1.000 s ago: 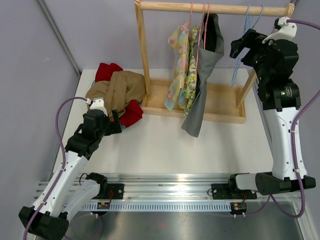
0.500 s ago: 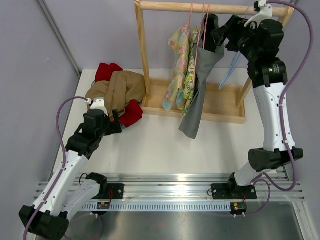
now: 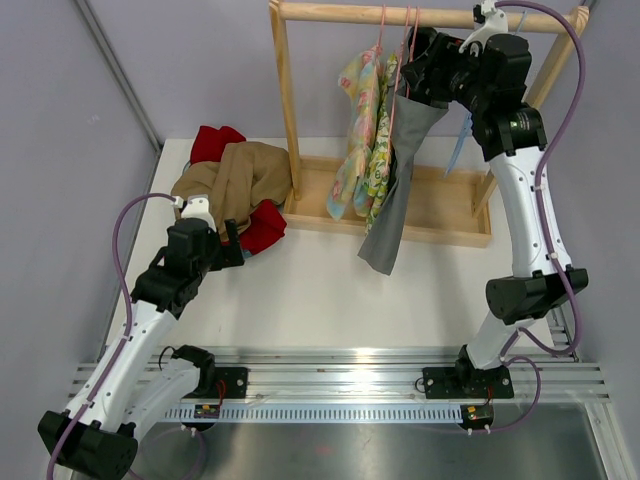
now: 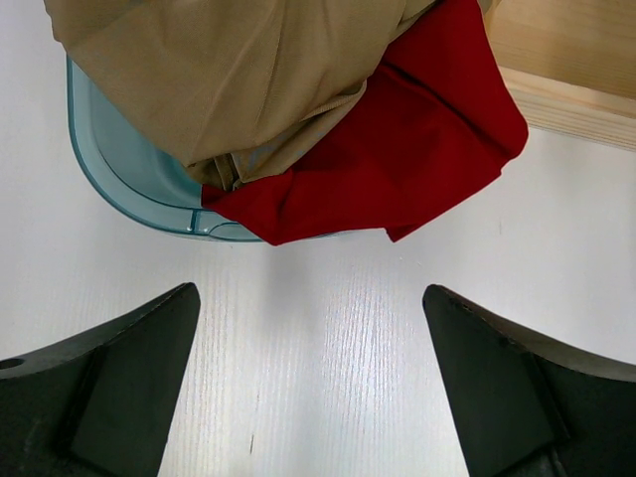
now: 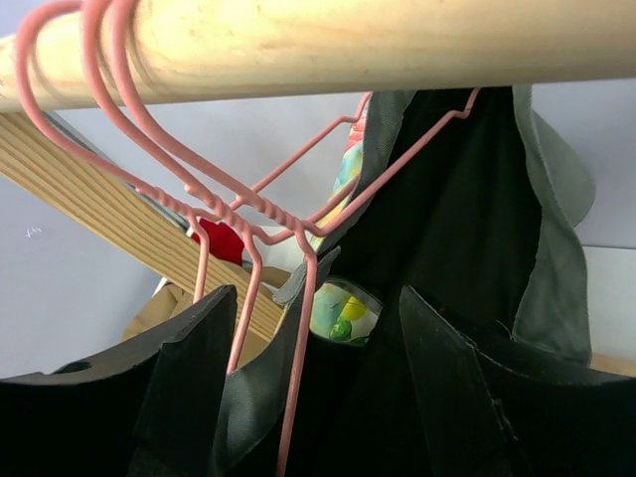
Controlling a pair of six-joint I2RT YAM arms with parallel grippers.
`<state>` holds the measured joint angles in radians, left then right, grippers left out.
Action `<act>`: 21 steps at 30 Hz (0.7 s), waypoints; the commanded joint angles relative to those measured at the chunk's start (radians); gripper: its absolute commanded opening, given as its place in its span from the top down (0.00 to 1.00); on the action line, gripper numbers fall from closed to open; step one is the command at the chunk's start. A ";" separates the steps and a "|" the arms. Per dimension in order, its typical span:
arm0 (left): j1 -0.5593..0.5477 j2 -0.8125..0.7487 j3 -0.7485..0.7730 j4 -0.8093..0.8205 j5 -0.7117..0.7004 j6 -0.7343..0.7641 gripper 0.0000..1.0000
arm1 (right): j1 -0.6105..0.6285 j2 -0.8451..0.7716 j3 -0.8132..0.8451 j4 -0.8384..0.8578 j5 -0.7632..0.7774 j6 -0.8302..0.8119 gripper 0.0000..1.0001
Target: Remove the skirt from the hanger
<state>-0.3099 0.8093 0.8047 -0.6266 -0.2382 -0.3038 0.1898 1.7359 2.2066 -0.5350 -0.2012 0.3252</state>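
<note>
A grey skirt [image 3: 400,190] hangs from a pink wire hanger [image 3: 411,30] on the wooden rail [image 3: 440,17] of a rack. My right gripper [image 3: 428,68] is raised to the skirt's top, just under the rail. In the right wrist view it [image 5: 316,298] is open, with a pink hanger wire [image 5: 298,338] and the skirt's dark top edge [image 5: 467,199] between the jaws; nothing is clamped. My left gripper [image 3: 232,243] is open and empty, well above the white table [image 4: 310,298].
Floral garments [image 3: 365,130] hang on pink hangers left of the skirt. An empty blue hanger [image 3: 462,140] hangs to its right. A blue bin [image 4: 109,149] holds tan [image 3: 235,175] and red [image 4: 417,139] clothes at back left. The rack's wooden base [image 3: 445,215] is below the clothes.
My right arm has swung left along the rail, from beside the blue hanger to the top of the grey skirt. The left arm has not moved.
</note>
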 commanded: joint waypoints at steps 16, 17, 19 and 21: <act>-0.005 -0.001 0.017 0.056 0.045 0.014 0.01 | 0.025 0.079 0.048 0.053 0.048 0.012 0.79; -0.005 -0.001 0.017 0.057 0.045 0.014 0.01 | 0.025 0.083 0.054 0.052 0.048 0.014 0.88; -0.005 -0.001 0.017 0.057 0.046 0.014 0.01 | 0.025 0.086 0.064 0.049 0.054 0.018 0.91; -0.005 -0.001 0.017 0.057 0.048 0.015 0.01 | 0.025 0.088 0.082 0.040 0.057 0.015 0.94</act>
<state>-0.3099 0.8093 0.8047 -0.6258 -0.2169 -0.3035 0.2089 1.8168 2.2314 -0.5163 -0.1730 0.3412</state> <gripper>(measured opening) 0.987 0.085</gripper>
